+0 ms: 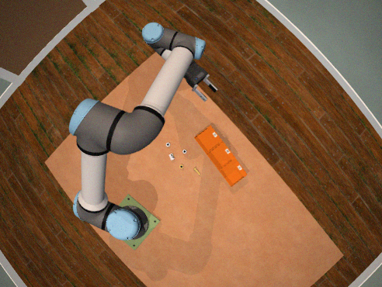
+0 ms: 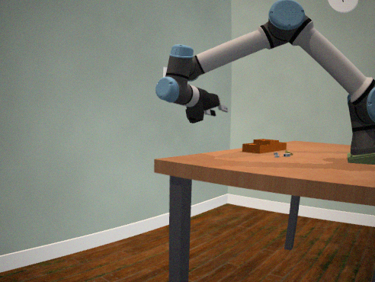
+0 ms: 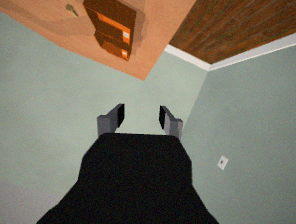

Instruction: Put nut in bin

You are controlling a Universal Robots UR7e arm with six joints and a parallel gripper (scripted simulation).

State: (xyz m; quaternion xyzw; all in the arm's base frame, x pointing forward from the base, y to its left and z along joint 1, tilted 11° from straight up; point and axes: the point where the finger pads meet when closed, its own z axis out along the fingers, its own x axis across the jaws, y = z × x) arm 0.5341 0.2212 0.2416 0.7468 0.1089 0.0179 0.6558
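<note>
Several small parts lie mid-table in the overhead view: two dark nuts (image 1: 168, 144) (image 1: 184, 151), a white part (image 1: 171, 156), a brass nut (image 1: 181, 166) and a brass bolt (image 1: 197, 171) (image 3: 71, 9). In the side view they show as a small cluster (image 2: 282, 154). A row of three orange bins (image 1: 220, 155) (image 2: 264, 145) (image 3: 112, 22) stands to the right of them; each bin has a white label too small to read. My gripper (image 1: 206, 91) (image 2: 219, 110) (image 3: 142, 112) is open and empty. It hangs high in the air near the table's far edge and points toward the wall, well away from the parts.
The wooden table (image 1: 272, 217) (image 2: 267, 171) (image 3: 45, 20) carries the arm's green base plate (image 1: 132, 242) (image 2: 360, 158) at one side. Beyond the table's edges is the wooden floor (image 1: 291, 77). The arm's elbow (image 1: 116, 129) hangs over the table left of the parts.
</note>
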